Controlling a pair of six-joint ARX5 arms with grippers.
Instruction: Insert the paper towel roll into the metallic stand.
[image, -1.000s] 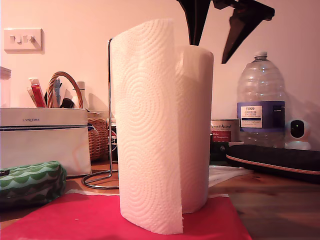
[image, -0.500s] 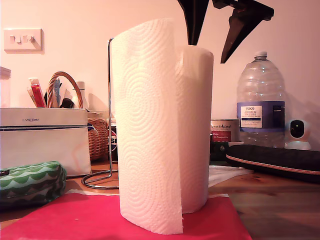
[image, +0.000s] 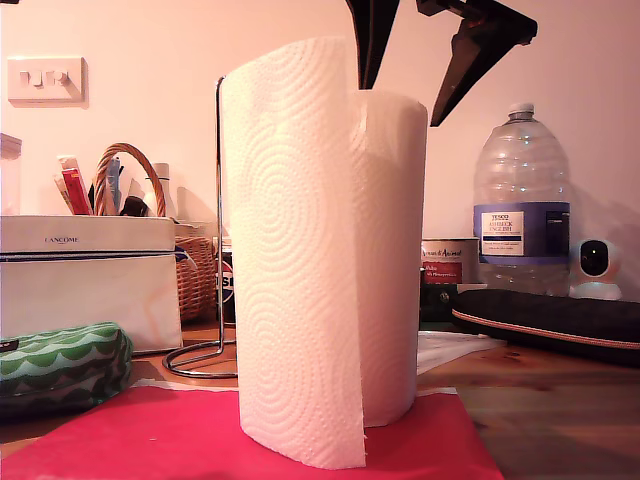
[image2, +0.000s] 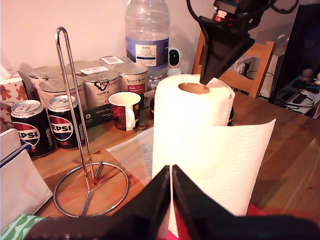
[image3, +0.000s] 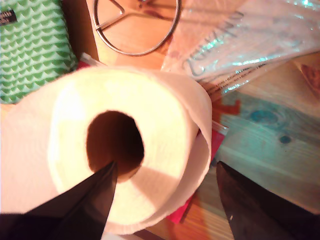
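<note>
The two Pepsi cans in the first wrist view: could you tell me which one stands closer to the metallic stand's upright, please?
The Pepsi can nearer the upright is the one right beside the metallic stand; the other Pepsi can sits farther out, next to the white box.

First tool (image2: 171, 172): matte black, two long tapering wedge fingers.
Second tool (image: 400, 60): black angular tapered fingers; dark cables and a small red-blue part above, in the first wrist view.

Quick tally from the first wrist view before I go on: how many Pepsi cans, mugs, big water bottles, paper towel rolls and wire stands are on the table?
Pepsi cans: 2
Mug: 1
Water bottle: 1
Paper towel roll: 1
Metallic stand: 1
Total: 6
</note>
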